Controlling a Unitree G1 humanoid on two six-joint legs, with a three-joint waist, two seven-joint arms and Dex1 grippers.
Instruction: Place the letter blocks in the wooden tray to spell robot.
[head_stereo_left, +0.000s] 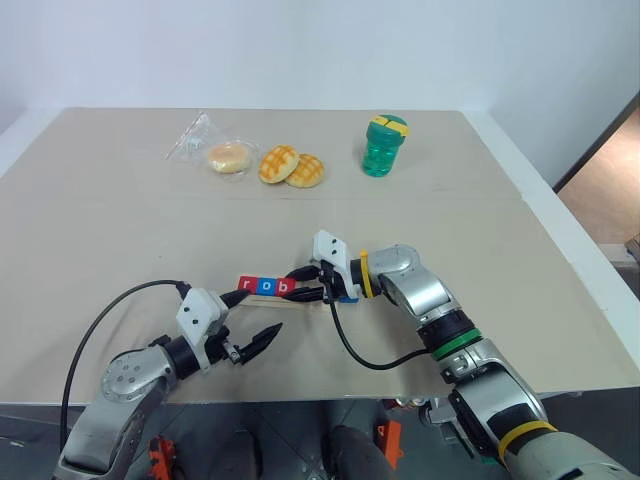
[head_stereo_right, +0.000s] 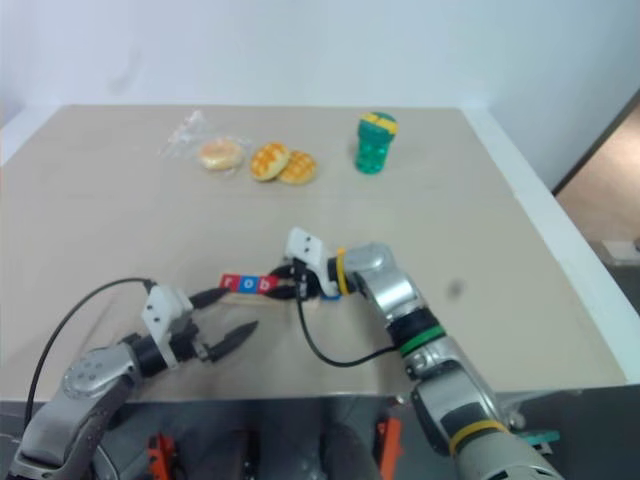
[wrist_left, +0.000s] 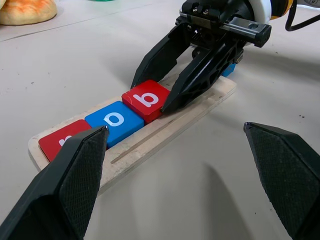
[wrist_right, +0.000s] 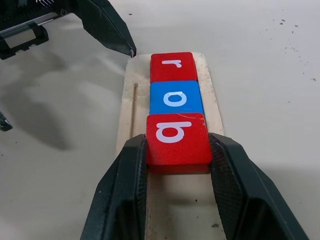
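Your right gripper (wrist_right: 177, 150) clamps the red b block (wrist_right: 176, 138) in the wooden tray (wrist_right: 127, 110); beyond its fingertips sit blue o (wrist_right: 176, 98) and red r (wrist_right: 173, 66). Your left gripper (wrist_left: 175, 165) hangs spread wide beside the tray's r end.

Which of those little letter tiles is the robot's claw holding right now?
The red b tile, last in the row on the wooden tray. The right gripper has a finger on each side of it; the red r and blue o lie free.
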